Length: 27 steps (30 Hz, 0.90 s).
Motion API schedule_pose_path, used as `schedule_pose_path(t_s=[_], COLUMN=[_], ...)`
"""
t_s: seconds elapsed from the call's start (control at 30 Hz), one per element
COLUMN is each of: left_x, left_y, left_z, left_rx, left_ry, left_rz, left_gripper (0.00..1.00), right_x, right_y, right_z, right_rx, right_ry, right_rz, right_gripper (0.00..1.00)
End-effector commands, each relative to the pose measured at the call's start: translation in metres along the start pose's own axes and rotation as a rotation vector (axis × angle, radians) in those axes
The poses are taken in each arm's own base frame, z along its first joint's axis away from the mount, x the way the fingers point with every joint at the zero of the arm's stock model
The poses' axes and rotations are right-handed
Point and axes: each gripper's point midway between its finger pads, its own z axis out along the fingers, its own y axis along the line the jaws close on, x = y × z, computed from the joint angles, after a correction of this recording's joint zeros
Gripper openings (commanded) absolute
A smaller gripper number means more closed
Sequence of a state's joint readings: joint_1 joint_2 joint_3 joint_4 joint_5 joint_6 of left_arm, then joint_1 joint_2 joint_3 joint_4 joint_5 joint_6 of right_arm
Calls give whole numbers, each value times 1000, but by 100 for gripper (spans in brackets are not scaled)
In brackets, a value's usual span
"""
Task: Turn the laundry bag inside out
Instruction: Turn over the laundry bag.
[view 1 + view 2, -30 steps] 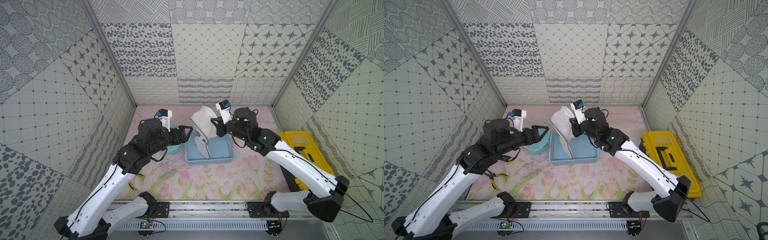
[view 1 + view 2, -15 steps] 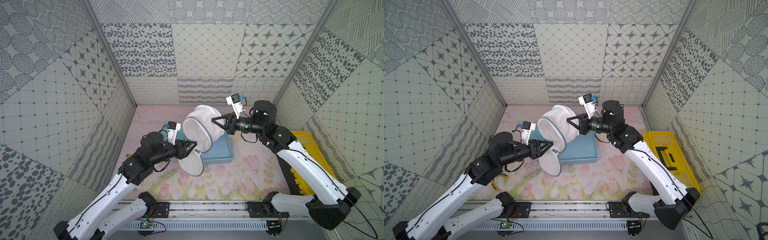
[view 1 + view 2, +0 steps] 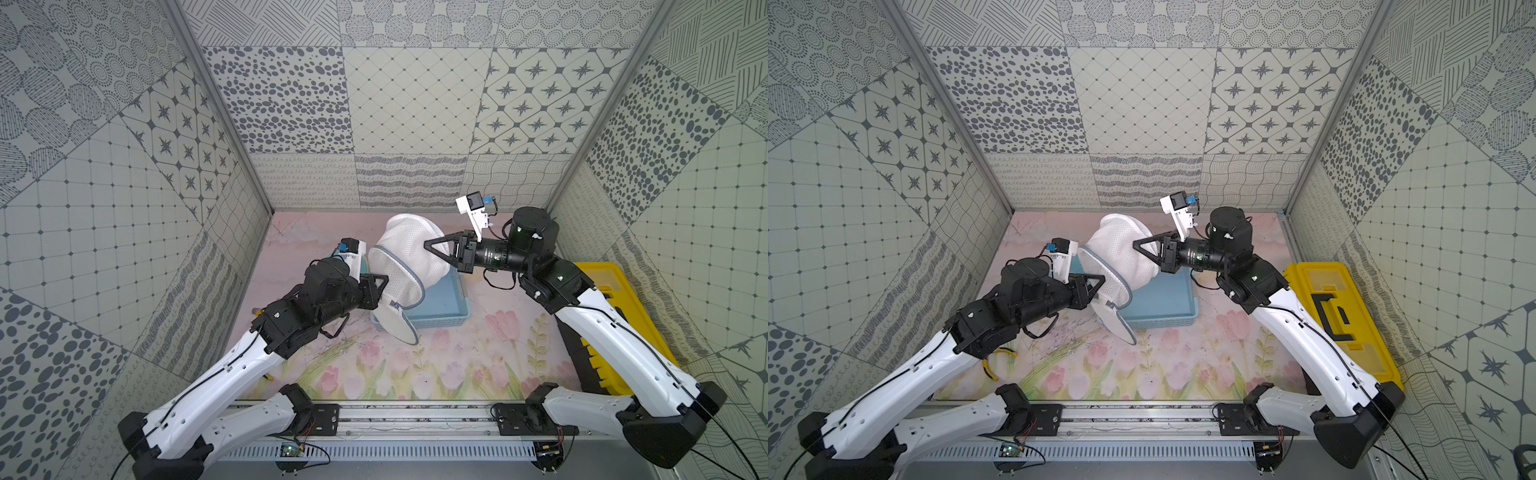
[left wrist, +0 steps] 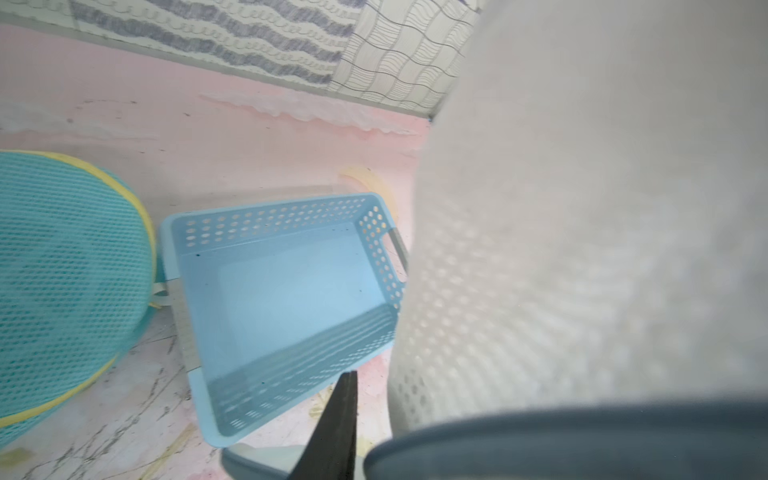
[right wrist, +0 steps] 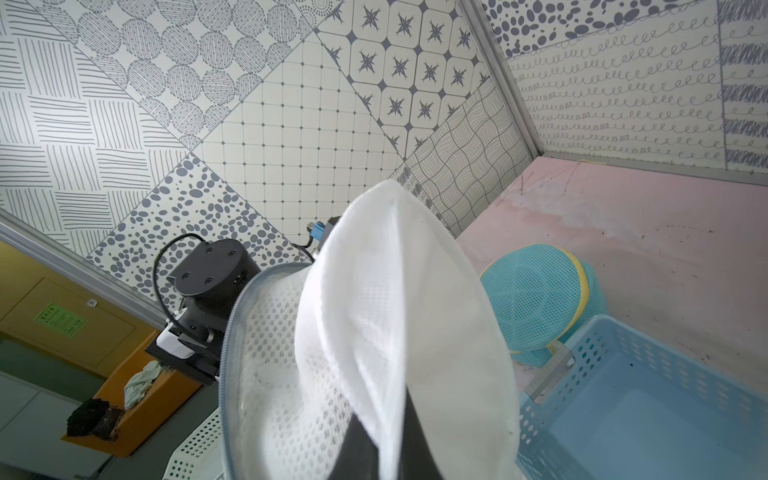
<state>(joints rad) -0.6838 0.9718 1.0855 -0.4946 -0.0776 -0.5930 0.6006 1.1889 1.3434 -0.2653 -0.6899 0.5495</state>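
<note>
Above the floral table (image 3: 457, 365), over the blue perforated basket (image 3: 440, 322), the white mesh laundry bag (image 3: 409, 249) hangs in the air between both arms. A teal mesh bag (image 4: 62, 270) lies beside the basket. The right gripper (image 3: 427, 246) pinches the laundry bag's white fabric, jaws closed. The left gripper (image 3: 384, 280) sits at its blue-trimmed rim, and I cannot tell whether it has a grip.

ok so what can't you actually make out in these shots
The left gripper: its tip overlaps the laundry bag rim in both top views, and the left wrist view shows one finger beside blurred mesh, so a grip is unclear.
The teal mesh bag: only a sliver shows behind the left arm in both top views.
The yellow-handled tool: its head is hidden under the left arm in a top view.
</note>
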Motion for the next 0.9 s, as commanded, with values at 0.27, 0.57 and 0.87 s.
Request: schedule_pose_path(t_s=[0.27, 0.57, 0.87], left_x=[1, 40, 23], left_y=[13, 20, -102], left_z=[-27, -79, -76], left_rx=[3, -3, 582], left_ry=[39, 193, 87], left_rz=[-10, 18, 63], left_gripper=[81, 81, 34], right_x=[-9, -4, -7], right_y=[1, -12, -8], right_z=[-3, 2, 8], right_rx=[3, 31, -26], right_ry=[-57, -50, -65], right_rz=[-11, -4, 20], right_gripper=[0, 0, 0])
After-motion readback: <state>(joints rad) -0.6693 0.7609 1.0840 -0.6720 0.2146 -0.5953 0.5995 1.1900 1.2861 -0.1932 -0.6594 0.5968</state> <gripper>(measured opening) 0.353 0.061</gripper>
